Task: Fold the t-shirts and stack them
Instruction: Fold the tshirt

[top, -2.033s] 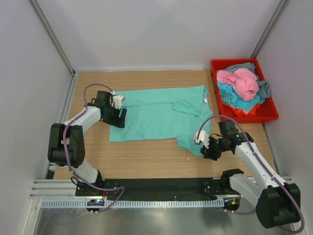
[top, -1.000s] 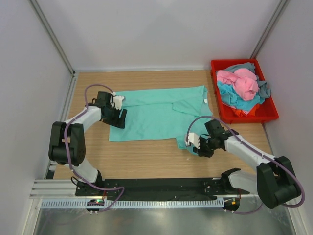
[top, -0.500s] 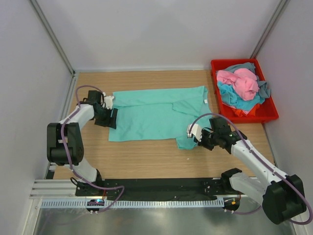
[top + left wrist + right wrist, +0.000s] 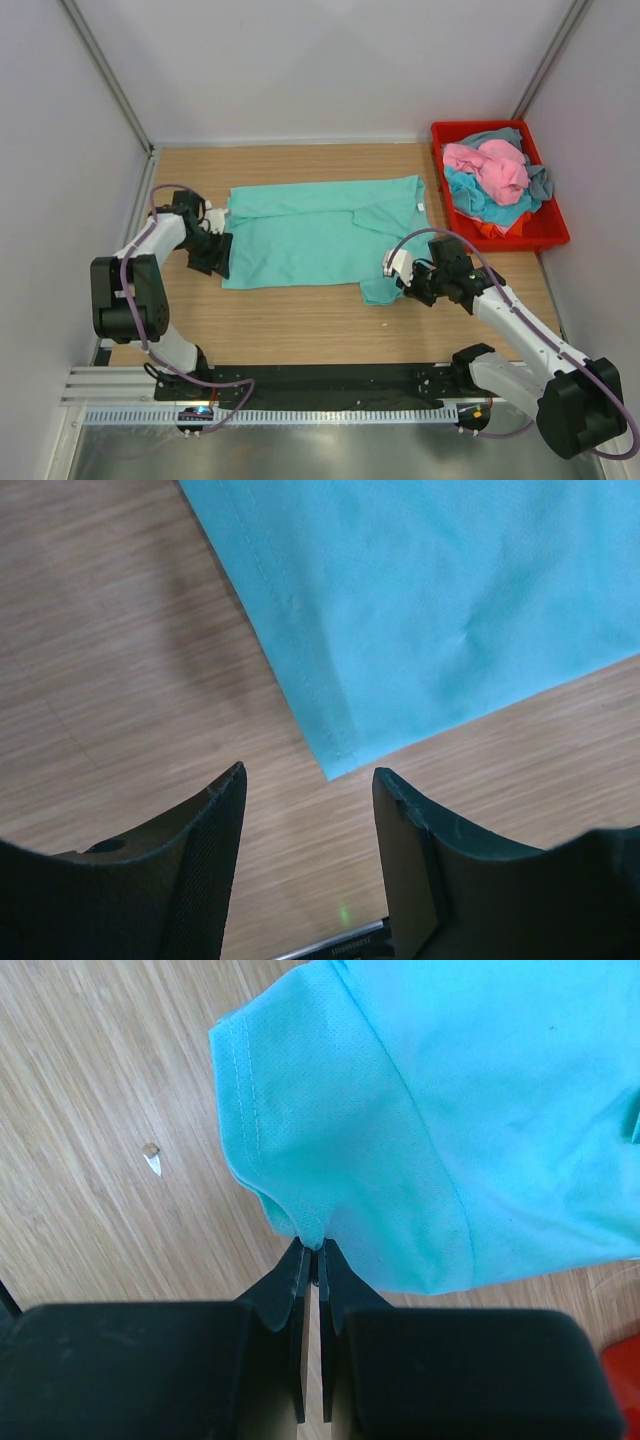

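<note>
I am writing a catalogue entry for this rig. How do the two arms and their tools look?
The left arm and right arm have white links between bulky black joints. A thin purple cable loops along each. The left tool and right tool are black, each with a small white part beside it. The fingers are dark, flat and tapered.

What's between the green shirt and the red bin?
Only a thin strip of bare wooden table. The top view shows it, with the shirt and bin lying apart.
</note>
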You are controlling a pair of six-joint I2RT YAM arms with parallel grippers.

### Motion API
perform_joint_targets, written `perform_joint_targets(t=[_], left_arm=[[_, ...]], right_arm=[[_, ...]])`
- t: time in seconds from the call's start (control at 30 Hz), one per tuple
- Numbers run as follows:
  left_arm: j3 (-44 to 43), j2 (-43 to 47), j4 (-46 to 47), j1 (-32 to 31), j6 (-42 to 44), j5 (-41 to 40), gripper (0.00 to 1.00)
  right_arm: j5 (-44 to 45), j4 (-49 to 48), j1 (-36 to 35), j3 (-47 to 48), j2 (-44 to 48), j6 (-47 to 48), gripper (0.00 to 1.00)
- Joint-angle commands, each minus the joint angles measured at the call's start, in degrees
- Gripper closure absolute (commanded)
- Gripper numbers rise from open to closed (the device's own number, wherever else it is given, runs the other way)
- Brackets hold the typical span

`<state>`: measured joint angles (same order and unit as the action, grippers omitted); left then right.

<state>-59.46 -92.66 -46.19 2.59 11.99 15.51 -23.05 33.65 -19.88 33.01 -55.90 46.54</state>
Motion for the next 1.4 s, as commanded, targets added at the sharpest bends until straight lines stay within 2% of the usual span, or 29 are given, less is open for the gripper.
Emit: perform_joint_targets(t=[0.0, 0.2, 0.7, 0.8, 0.93, 1.37], left_arm=[[-1.45, 3.10, -6.09, -0.04, 2.34, 2.07, 0.45], [-1.36, 2.05, -8.12, -0.04, 2.60, 4.44, 0.45], [-4.17, -6.21, -5.92, 0.05, 1.46, 5.32, 0.48], [-4.26, -6.48, -6.19, 0.05, 1.72, 5.50, 0.53], [-4.70, -7.18, -7.06, -0.04, 1.90, 5.85, 0.69], [-5.05, -7.88, -10.32, -0.04, 3.31, 5.23, 0.69]], right_arm=[[0.02, -2.62, -0.25, 1.62, 0.09, -1.10, 0.92], [-0.15, -3.06, -0.34, 1.70, -0.17, -1.19, 0.92], [0.99, -3.24, -0.42, 1.35, 0.26, -1.63, 0.92], [1.08, -3.68, -0.34, 1.09, -0.09, -1.72, 0.92], [1.16, -4.12, -0.25, 1.44, -0.70, -1.81, 0.92], [1.34, -4.47, -0.42, 1.09, -0.97, -1.98, 0.92]])
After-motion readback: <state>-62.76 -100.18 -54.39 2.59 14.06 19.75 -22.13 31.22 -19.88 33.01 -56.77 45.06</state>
